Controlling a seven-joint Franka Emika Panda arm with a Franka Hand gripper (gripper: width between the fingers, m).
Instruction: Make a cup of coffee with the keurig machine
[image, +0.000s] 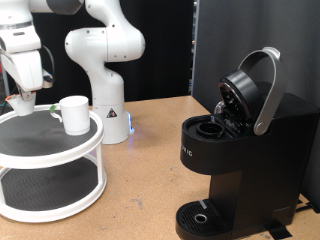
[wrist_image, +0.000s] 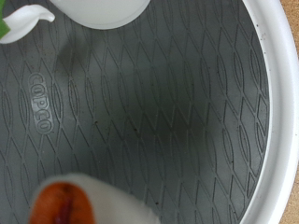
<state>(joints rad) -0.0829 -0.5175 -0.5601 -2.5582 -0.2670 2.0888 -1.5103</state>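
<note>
The exterior view shows the keurig machine (image: 238, 150) on the tabletop (image: 150, 170), lid raised, at 4 o'clock in the picture. The cup (image: 74, 113) stands on the top level of a round white two-level shelf (image: 50, 160) at 9 o'clock. The end effector (image: 22, 100) hangs over the shelf, just beside the cup, toward 9 o'clock from it. The wrist view shows the grey ribbed mat (wrist_image: 168, 112) and a small white pod with reddish top (wrist_image: 65, 201) close under the camera. Whether the fingers are wide or narrow, I cannot tell
</note>
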